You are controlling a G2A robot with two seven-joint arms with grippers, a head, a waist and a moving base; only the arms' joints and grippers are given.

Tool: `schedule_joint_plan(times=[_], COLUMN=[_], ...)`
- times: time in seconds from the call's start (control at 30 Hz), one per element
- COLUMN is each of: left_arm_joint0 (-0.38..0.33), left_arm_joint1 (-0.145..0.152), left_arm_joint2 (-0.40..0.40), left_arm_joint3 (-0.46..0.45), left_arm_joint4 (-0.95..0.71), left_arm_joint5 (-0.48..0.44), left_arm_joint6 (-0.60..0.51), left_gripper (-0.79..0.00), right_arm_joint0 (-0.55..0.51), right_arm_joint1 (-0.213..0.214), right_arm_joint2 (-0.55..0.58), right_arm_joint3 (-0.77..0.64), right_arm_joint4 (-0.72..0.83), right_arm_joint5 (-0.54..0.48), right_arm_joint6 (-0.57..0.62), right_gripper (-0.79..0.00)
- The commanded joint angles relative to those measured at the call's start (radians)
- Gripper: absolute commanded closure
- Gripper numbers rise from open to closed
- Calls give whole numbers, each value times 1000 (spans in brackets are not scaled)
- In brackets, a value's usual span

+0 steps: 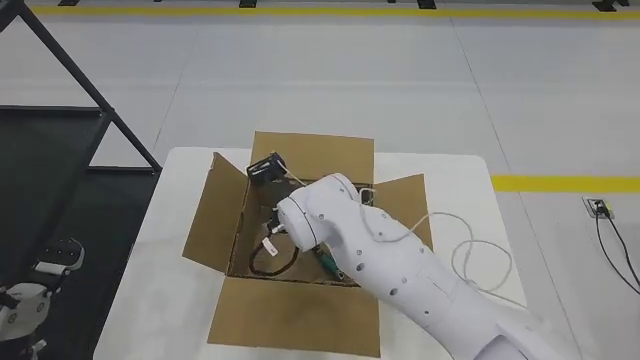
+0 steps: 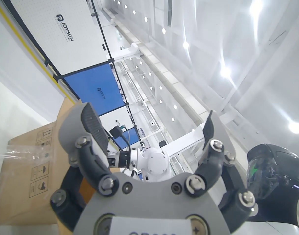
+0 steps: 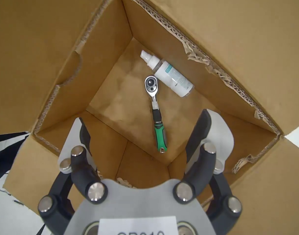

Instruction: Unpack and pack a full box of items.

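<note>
Progress, as far as you can judge it: the box [image 1: 310, 150] sits open on the table [image 1: 450, 190] with all four flaps folded out; just two items lie on its floor, a ratchet [image 3: 156, 113] with a green handle and a white spray bottle [image 3: 171, 76], side by side, the ratchet head just beside the bottle; so the box is nowhere near full. You can't tell from this whether unpacking is almost done or packing has barely begun; either way neither item is grasped and most of the job looks left.

The right gripper [image 3: 143, 119] hangs over the box mouth, fingers spread wide, holding nothing; the ratchet handle is roughly under the gap. The left gripper [image 2: 149, 113] is up off to the left of the table, well away from the box, aimed up at the ceiling [image 2: 213, 37], fingers apart, also empty.

View differences: the right wrist view gives you the box floor and both items plainly; the top view gives the layout, with the right arm [image 1: 380, 260] lying across the opening and covering most of the interior, a bit of green peeking out beside it; the left wrist view gives you the box's outside and the right arm beyond it.
</note>
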Motion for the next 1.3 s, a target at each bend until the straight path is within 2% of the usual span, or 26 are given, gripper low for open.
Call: schedule_joint_plan(times=[0.0, 0.13, 0.23, 0.67, 0.77, 0.8, 1.03, 1.2, 1.23, 1.27], left_arm_joint0=[2, -2, -9, -41, -50, -53, -64, -69, -69, -70], left_arm_joint1=[-2, -6, -8, -16, -17, -18, -22, -25, -26, -26], left_arm_joint2=[-1, 3, 8, 56, 64, 66, 79, 84, 84, 83], left_arm_joint3=[0, -2, -4, -5, 0, 2, 3, 4, 4, 4], left_arm_joint4=[-5, -14, -11, 43, 44, 45, 52, 54, 54, 54], left_arm_joint5=[0, 7, 17, 62, 69, 72, 79, 81, 81, 80], left_arm_joint6=[0, -9, -22, -44, -46, -47, -51, -50, -50, -49], left_gripper=[-785, -785, -785, -785, -785, -785, -785, -785, -785, -785], right_arm_joint0=[7, 0, 0, -4, -14, -20, -11, 9, 11, 14], right_arm_joint1=[-9, -29, -43, -42, -55, -63, -93, -120, -127, -133], right_arm_joint2=[-6, -21, -21, -22, -89, -109, -132, -129, -129, -126], right_arm_joint3=[63, 164, 236, 236, 239, 226, 319, 427, 446, 465], right_arm_joint4=[15, 73, 101, 98, -44, -65, -86, -70, -63, -53], right_arm_joint5=[-19, -82, -76, -75, 25, 25, -118, -160, -174, -189], right_arm_joint6=[2, 36, 26, 18, 2, -2, -86, -107, -114, -124], right_gripper=[-785, -785, -785, -785, -785, -785, -785, -785, -760, -668])
